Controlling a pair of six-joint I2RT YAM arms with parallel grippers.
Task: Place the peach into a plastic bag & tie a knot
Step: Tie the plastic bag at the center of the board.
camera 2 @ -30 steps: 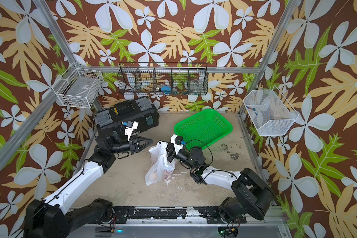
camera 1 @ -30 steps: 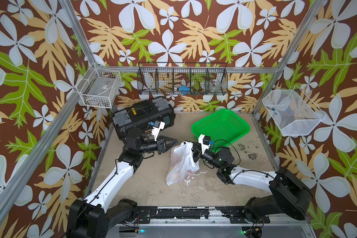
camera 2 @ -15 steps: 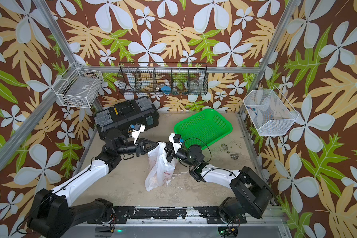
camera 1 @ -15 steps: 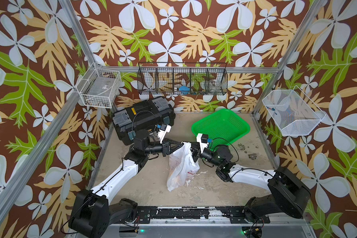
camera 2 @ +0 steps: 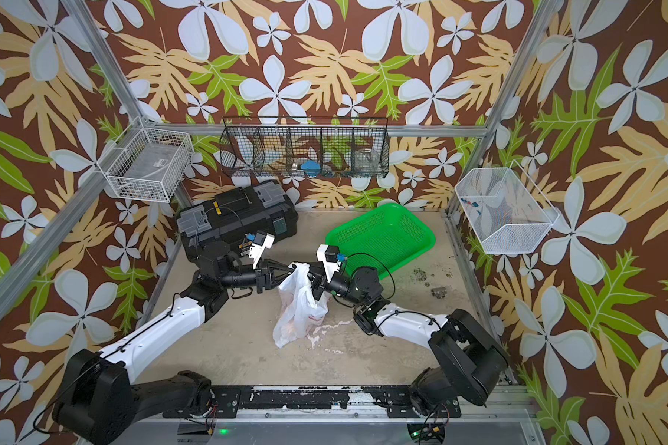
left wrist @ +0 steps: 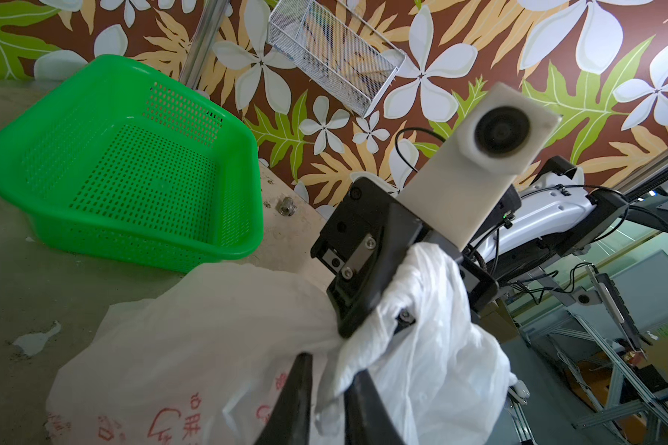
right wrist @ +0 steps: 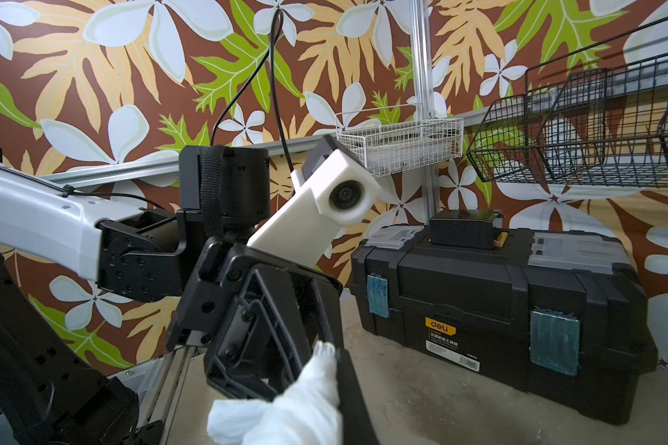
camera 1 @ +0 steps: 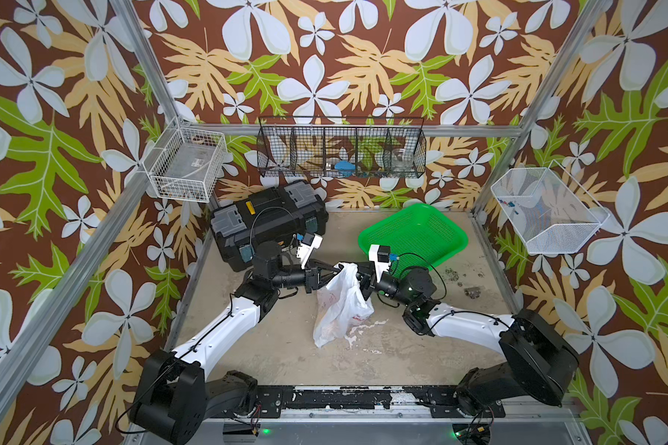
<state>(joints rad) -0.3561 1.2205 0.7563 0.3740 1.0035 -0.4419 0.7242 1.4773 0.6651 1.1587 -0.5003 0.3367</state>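
1. Two hands meet at the middle of a top view over the plastic bag [camera 1: 342, 304]. Its top is bunched between them and its lower end hangs above the table [camera 1: 278, 346].
2. I see the right hand [camera 1: 358, 278] clenched on the bag's top. In the left wrist view, loose plastic drapes over that hand.
3. I see the left hand [left wrist: 330, 391] with a twist of bag plastic between its narrow-set fingers [left wrist: 299, 389]. I read that as grasping, but I cannot tell how firmly.
4. I spot no finished knot. I cannot make out the peach through the film.
5. If I pull the hands apart hard, I judge this thin plastic could stretch or tear at either pinch.
6. If the left hand's hold is weak, the twist may slip out and the mouth fall open.
7. The draped plastic could snag on the right hand when it lets go.
8. The fingertips are nearly touching, so a crossing move risks a clash.
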